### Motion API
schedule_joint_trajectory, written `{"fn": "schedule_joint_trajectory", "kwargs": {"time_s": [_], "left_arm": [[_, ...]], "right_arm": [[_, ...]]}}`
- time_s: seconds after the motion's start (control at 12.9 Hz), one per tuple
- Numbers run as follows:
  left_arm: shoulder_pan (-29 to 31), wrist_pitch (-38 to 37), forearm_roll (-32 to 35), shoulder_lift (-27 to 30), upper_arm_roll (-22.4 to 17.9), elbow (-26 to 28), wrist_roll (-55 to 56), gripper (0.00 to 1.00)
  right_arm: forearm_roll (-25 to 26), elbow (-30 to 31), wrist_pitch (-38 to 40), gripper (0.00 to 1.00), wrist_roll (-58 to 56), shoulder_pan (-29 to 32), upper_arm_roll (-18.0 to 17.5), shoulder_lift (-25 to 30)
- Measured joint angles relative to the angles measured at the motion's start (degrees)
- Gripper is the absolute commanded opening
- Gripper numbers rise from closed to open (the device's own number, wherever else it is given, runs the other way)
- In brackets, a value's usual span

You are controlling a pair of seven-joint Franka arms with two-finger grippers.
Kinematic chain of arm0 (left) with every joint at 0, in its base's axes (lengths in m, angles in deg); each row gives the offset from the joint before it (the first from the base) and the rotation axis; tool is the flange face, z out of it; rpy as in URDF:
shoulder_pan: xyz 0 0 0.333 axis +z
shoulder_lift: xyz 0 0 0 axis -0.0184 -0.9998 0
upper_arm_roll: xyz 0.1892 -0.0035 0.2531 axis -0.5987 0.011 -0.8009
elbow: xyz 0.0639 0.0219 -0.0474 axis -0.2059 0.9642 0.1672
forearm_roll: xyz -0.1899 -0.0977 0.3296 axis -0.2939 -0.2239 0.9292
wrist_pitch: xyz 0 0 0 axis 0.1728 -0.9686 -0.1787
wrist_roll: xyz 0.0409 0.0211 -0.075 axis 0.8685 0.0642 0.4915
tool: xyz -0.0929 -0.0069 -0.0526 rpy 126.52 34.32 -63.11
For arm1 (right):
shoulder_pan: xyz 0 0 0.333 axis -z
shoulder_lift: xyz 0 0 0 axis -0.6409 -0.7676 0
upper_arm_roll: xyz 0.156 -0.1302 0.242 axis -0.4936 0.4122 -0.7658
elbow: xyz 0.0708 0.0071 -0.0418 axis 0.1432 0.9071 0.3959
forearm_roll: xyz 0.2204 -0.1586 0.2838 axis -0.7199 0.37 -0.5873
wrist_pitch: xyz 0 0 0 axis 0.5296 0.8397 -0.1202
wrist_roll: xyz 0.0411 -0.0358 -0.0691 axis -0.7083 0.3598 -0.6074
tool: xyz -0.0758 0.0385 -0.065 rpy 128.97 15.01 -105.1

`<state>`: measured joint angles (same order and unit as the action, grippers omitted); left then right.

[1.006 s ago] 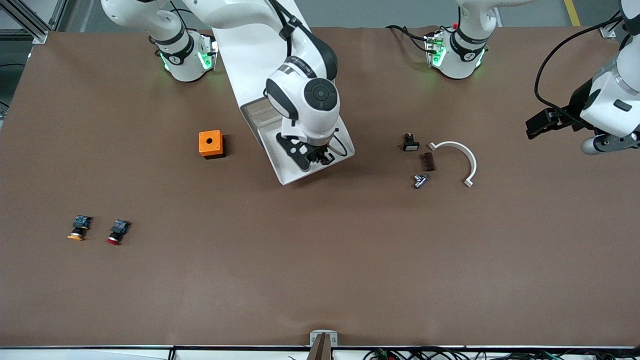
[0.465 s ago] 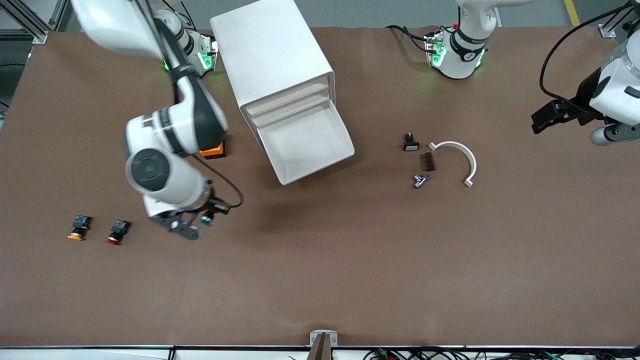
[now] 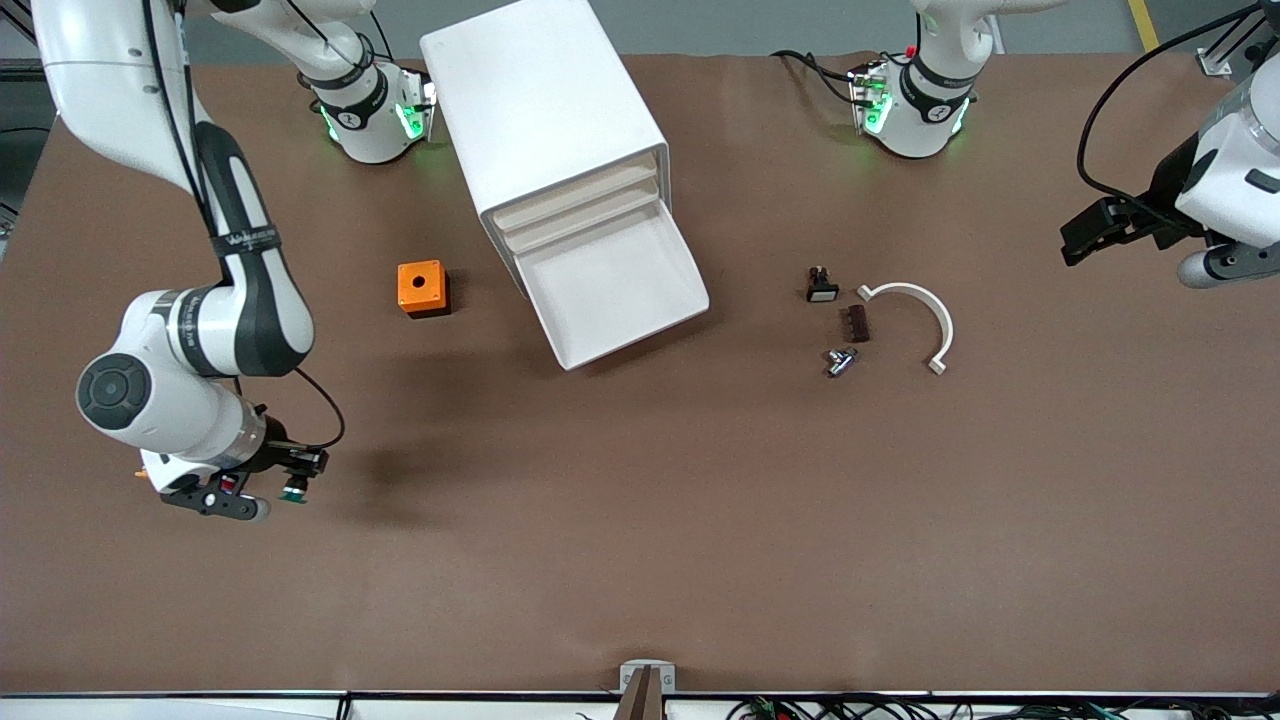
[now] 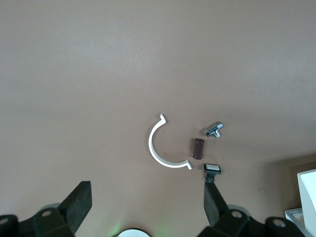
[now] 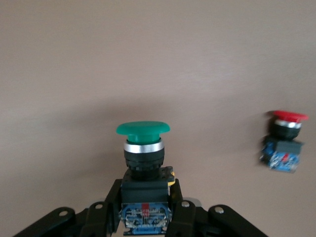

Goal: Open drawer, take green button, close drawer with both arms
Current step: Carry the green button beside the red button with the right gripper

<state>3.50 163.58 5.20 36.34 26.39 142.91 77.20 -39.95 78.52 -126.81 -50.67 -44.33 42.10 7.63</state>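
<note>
Gripping green button (image 5: 143, 153), right end effector (image 3: 268, 488) over table.

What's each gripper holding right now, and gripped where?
Right gripper holds the green button by its black-and-blue body, cap pointing away. Left gripper is open and holds nothing.

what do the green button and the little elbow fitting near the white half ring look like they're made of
Button in the right gripper: likely plastic, matte green cap, black body, shiny metal-looking collar. Elbow fitting: probably chromed metal, bright glints.
</note>
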Motion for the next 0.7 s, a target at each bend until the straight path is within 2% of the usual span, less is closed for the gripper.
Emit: {"fn": "schedule_joint_trajectory", "kwargs": {"time_s": [0.23, 0.7], "left_arm": [[0.0, 0.0, 0.0, 0.0, 0.04, 0.1, 0.0, 1.0], [0.0, -0.67, 0.0, 0.0, 0.05, 0.23, 0.0, 1.0]], "right_arm": [[0.01, 0.53, -2.34, 0.0, -1.33, 2.54, -0.07, -3.08], [0.01, 0.79, -3.9, 0.0, -1.33, 2.75, -0.56, -5.51]]}}
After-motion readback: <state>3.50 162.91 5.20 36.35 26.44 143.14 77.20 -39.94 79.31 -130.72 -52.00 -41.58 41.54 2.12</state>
